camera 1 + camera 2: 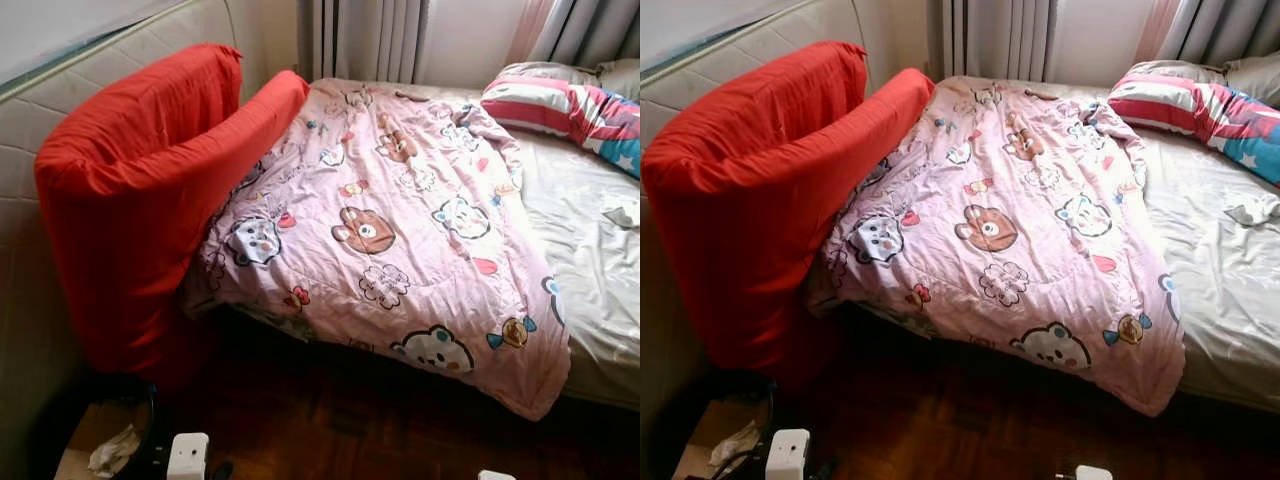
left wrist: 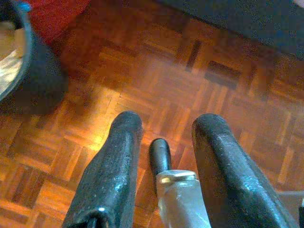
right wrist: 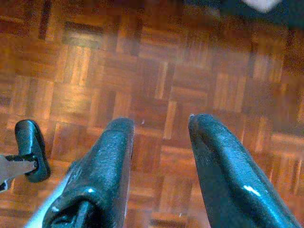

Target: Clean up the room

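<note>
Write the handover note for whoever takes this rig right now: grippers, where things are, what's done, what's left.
Left gripper: open, holding nothing, hanging over the parquet floor.
Right gripper: open, holding nothing, also over the floor.
Pink cartoon quilt: rumpled across the bed, one corner hanging off the edge.
Red cushion: leaning against the padded headboard, partly on the quilt.
Striped pillow: at the far side on the bare sheet.
Dark bin: on the floor below the cushion.
Done: nothing evident.
Left: straighten quilt, set cushion and pillow.

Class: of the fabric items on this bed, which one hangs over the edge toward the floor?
The pink cartoon-print quilt: its corner droops past the mattress edge, while the striped pillow lies fully on the bed.
</note>
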